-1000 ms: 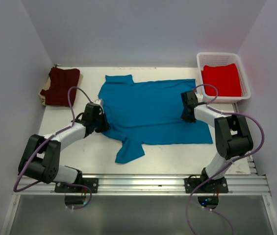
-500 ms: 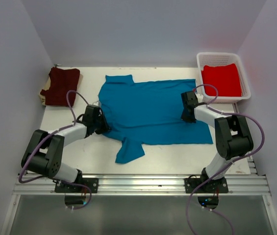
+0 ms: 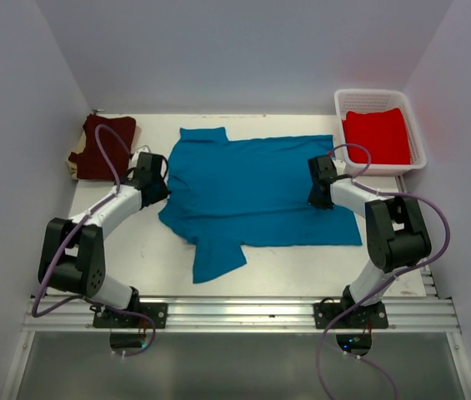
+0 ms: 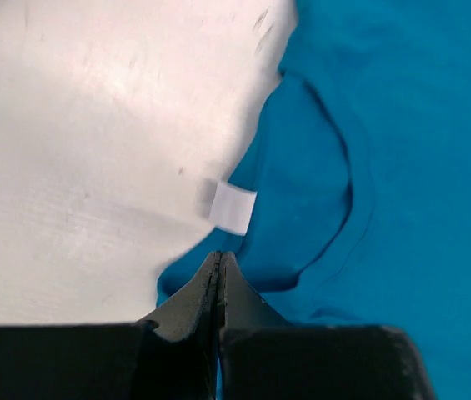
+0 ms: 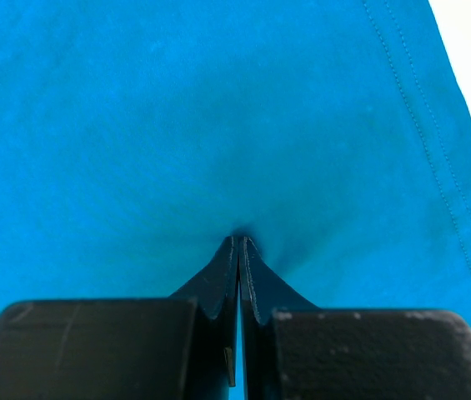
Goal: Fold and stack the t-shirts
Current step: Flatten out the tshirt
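Observation:
The teal-blue t-shirt (image 3: 252, 187) lies spread flat mid-table, collar to the left, hem to the right. My left gripper (image 3: 158, 183) is at its collar edge; in the left wrist view it (image 4: 220, 257) is shut, its tip on the cloth edge beside a white tag (image 4: 233, 207). My right gripper (image 3: 317, 198) is on the shirt near the hem; in the right wrist view it (image 5: 238, 240) is shut on a small pucker of teal cloth (image 5: 177, 108). The dark maroon shirt (image 3: 102, 147) lies folded at the far left. The bright red shirt (image 3: 377, 136) lies in the basket.
The white mesh basket (image 3: 368, 94) stands at the far right corner. White walls close in the table on three sides. A metal rail (image 3: 243, 312) runs along the near edge by the arm bases.
My left gripper moved away from me and to the left, dragging the shirt's collar side and lower sleeve slightly leftward. The right arm has not moved.

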`<action>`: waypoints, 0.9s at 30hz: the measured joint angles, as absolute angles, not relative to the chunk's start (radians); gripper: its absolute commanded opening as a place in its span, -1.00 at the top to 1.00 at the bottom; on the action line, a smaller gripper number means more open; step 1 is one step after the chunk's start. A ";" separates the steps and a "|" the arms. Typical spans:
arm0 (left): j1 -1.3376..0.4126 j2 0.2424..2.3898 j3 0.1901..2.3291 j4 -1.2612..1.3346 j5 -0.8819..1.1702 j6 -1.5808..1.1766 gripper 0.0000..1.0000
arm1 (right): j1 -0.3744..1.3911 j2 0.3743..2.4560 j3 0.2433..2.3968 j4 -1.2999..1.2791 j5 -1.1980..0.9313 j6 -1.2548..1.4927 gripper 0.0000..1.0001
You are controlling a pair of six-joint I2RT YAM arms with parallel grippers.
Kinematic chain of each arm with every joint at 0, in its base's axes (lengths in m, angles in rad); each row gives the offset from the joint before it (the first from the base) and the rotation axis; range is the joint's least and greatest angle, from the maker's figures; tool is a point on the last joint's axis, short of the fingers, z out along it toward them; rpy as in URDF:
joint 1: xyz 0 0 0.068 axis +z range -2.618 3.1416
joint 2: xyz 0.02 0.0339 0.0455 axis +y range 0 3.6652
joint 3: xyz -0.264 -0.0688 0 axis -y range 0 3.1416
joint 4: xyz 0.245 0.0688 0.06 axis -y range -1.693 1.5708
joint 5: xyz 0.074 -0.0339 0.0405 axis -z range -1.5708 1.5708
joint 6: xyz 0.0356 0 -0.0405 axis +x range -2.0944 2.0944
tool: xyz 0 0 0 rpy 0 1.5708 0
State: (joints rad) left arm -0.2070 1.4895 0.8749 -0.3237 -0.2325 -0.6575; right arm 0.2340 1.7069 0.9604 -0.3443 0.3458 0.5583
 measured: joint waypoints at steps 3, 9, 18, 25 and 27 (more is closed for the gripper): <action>-0.207 1.505 0.950 -0.331 -0.239 -0.616 1.00 | 0.234 1.706 0.959 -0.343 0.345 0.557 1.00; -0.284 1.385 0.959 -0.322 -0.149 -0.580 1.00 | 0.230 1.672 0.925 -0.334 0.318 0.546 1.00; -0.642 1.251 0.758 -0.311 -0.048 -0.627 1.00 | 0.229 1.599 0.882 -0.332 0.276 0.536 1.00; -0.763 1.290 0.698 -0.323 -0.162 -0.662 1.00 | 0.239 1.489 0.866 -0.307 0.239 0.529 1.00; -0.759 1.299 0.722 -0.329 -0.220 -0.658 1.00 | 0.241 1.488 0.881 -0.309 0.241 0.522 1.00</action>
State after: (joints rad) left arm -0.7593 1.2995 0.7216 -0.3290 -0.2203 -0.6579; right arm 0.2413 1.4883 0.8814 -0.3092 0.2405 0.5220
